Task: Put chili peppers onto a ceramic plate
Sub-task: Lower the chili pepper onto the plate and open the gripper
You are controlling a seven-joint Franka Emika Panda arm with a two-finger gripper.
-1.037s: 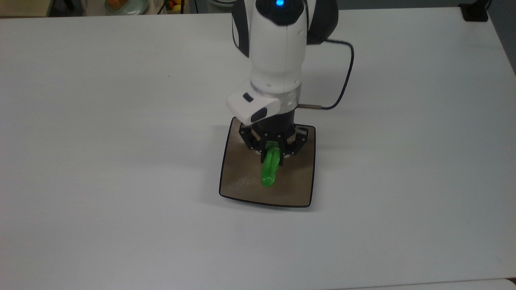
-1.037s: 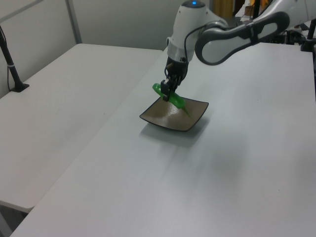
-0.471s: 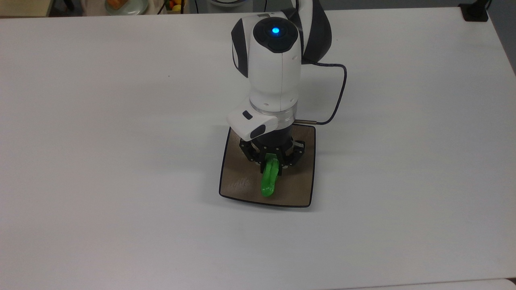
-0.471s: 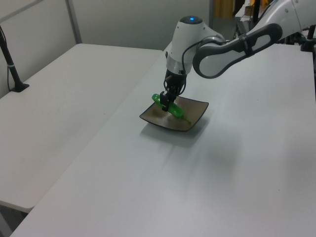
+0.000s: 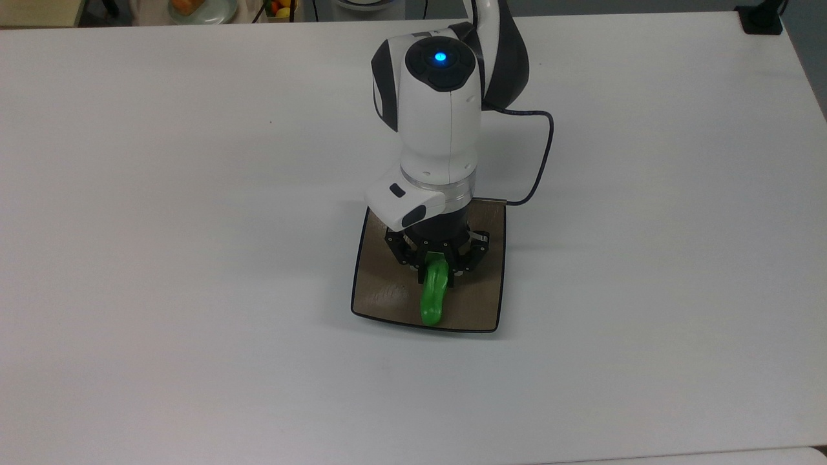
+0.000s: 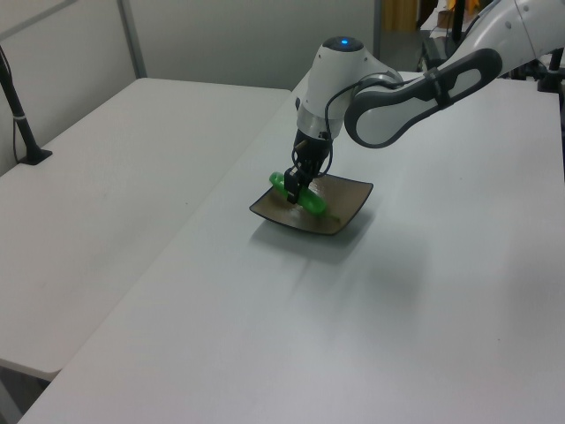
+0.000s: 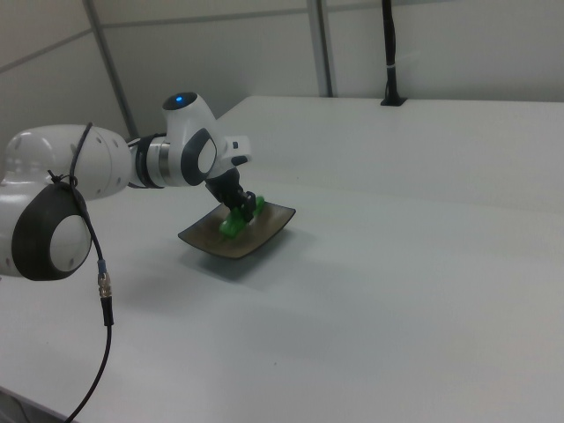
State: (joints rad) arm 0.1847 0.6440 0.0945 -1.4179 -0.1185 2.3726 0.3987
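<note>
Clamping the chili pepper (image 5: 432,297), the tool (image 5: 437,265) holds it low over the ceramic plate (image 5: 381,284).

A broad white table (image 5: 194,226) fills the top view. At its 11 o'clock edge sit a pale green dish (image 5: 203,9) and small bright fruit (image 5: 282,9). In the left view a second white table (image 6: 106,177) lies at 9 o'clock, a black post (image 6: 18,106) clamped on it, pale wall panels (image 6: 221,40) behind
</note>
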